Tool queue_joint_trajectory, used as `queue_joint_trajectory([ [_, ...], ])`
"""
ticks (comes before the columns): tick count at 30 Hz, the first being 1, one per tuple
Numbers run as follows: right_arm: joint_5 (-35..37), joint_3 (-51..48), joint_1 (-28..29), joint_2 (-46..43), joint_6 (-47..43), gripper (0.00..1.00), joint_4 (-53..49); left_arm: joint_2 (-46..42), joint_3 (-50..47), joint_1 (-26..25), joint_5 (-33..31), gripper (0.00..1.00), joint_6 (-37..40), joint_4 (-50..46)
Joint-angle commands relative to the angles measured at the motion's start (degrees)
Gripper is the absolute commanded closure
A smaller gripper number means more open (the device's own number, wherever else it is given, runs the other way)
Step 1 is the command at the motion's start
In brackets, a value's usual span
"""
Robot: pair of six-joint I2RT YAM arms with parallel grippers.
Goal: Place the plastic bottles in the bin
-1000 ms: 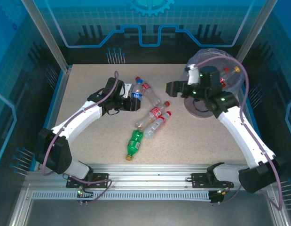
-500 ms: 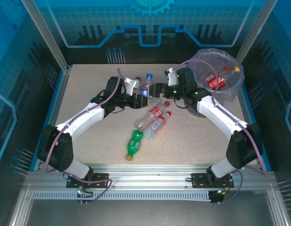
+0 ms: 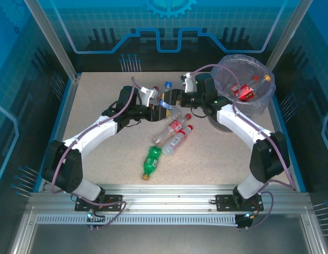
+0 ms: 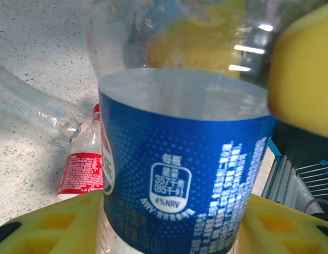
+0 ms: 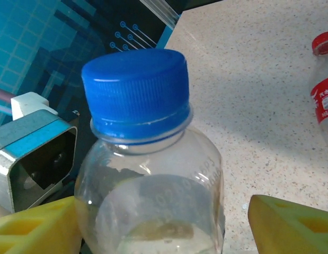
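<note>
The blue bottle [image 4: 185,159] is held upright, pinched low down by the left hand [image 4: 169,227]. The right hand [image 5: 164,227] is spread around its neck, with a gap seen on one side. Three red-capped bottles [image 3: 174,127] and a green bottle [image 3: 151,159] are left lying on the bench [image 3: 100,95] close by. The bin [image 3: 265,103] is set at the far right, and red-labelled bottles [image 3: 240,90] are seen inside it.

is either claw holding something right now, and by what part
The left claw grips the blue-labelled bottle across its label. The right claw brackets it below the blue cap, with a gap on one side.
</note>
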Motion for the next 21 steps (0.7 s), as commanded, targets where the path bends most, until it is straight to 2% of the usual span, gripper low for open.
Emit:
queue_joint_trajectory([
  [1,0.86,1.05,0.43,0.50,0.89,0.26,2.51,-0.42,-1.08,-0.56,2.84,0.54,0.94,2.26],
  [6,0.80,1.10,0.47,0.44,0.62,0.33,2.43,-0.10,-1.17,-0.46,2.64,0.51,0.68,2.28],
  [9,1.41,1.38,0.43,0.17,0.11,0.38,2.17,-0.01,-1.39,-0.47,2.63,0.42,0.00,2.96],
  [14,1.96,2.34,0.09,-0.13,-0.84,0.39,1.29,-0.48,-2.20,-0.45,2.47,0.28,-0.82,4.54],
  [19,3.58,5.65,-0.60,-0.74,-3.72,0.39,-1.87,-3.07,-3.17,0.02,2.22,0.06,-1.22,3.84],
  [21,4.77,7.88,-0.97,-1.01,-5.80,0.39,-4.05,-4.51,-3.61,0.11,1.66,0.01,-0.73,2.30],
])
